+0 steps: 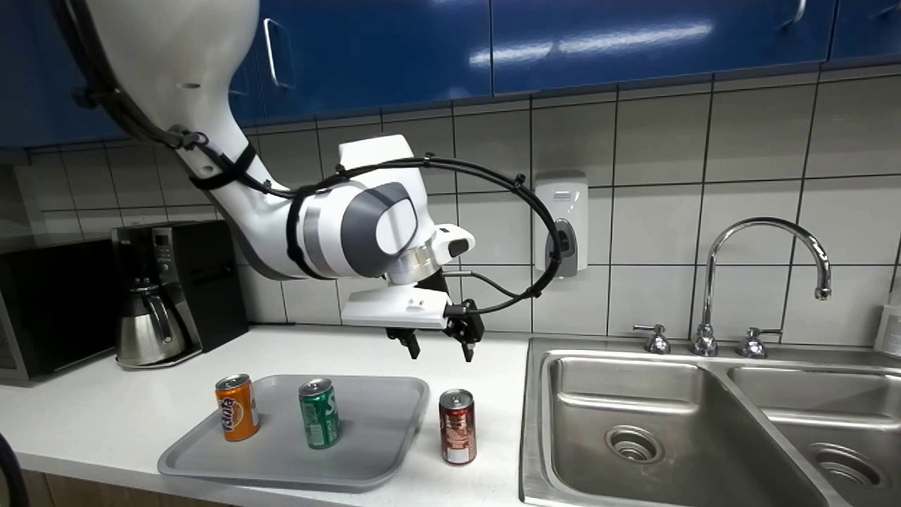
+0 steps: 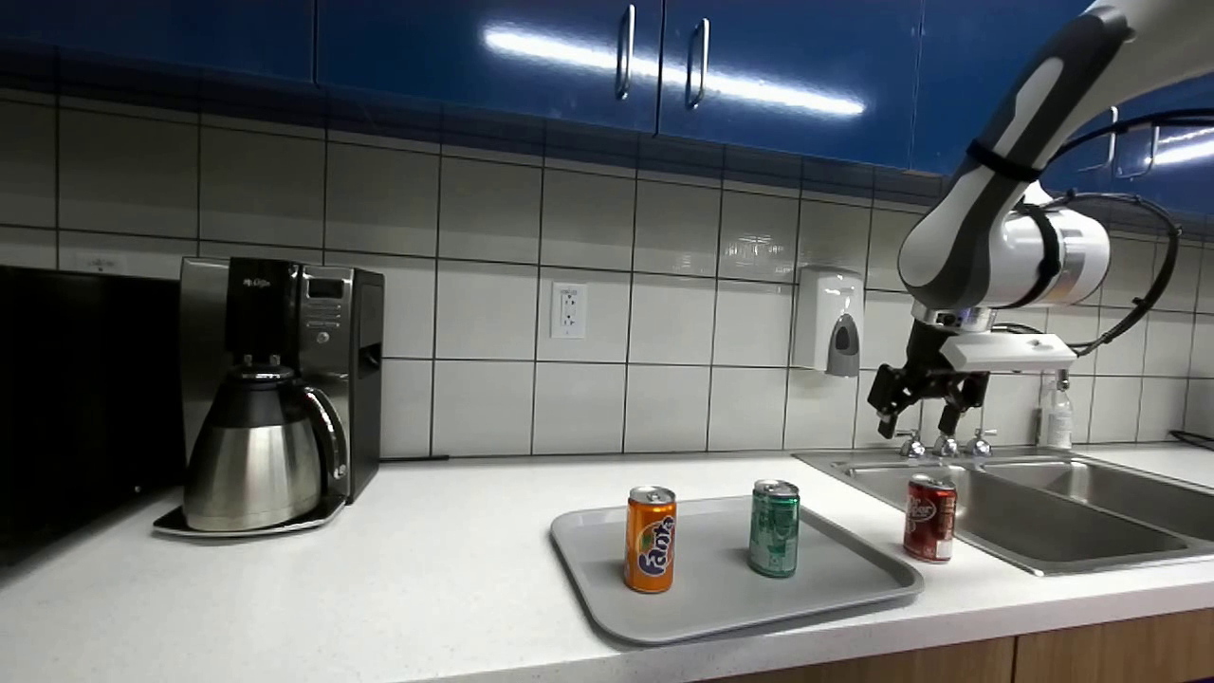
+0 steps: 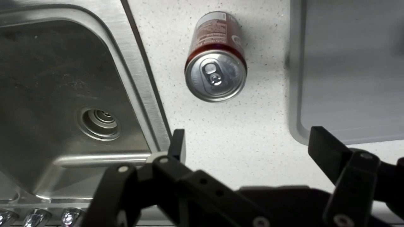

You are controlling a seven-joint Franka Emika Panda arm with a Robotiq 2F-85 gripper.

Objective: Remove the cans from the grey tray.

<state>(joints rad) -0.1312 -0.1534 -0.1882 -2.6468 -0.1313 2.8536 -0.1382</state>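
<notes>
The grey tray lies flat on the counter. The orange can stands upright at one side of it and the green can stands upright nearer its middle. Both also stand on the tray in the exterior view with the orange can and green can. The red can stands upright on the counter between tray and sink; it shows in the wrist view too, clear of the fingers. My gripper is open and empty above the counter, its fingers wide apart in the wrist view.
The steel sink with a curved faucet is beside the red can. A coffee maker with a steel pot stands at the far side. A soap dispenser hangs on the tiled wall, and blue cabinets hang above.
</notes>
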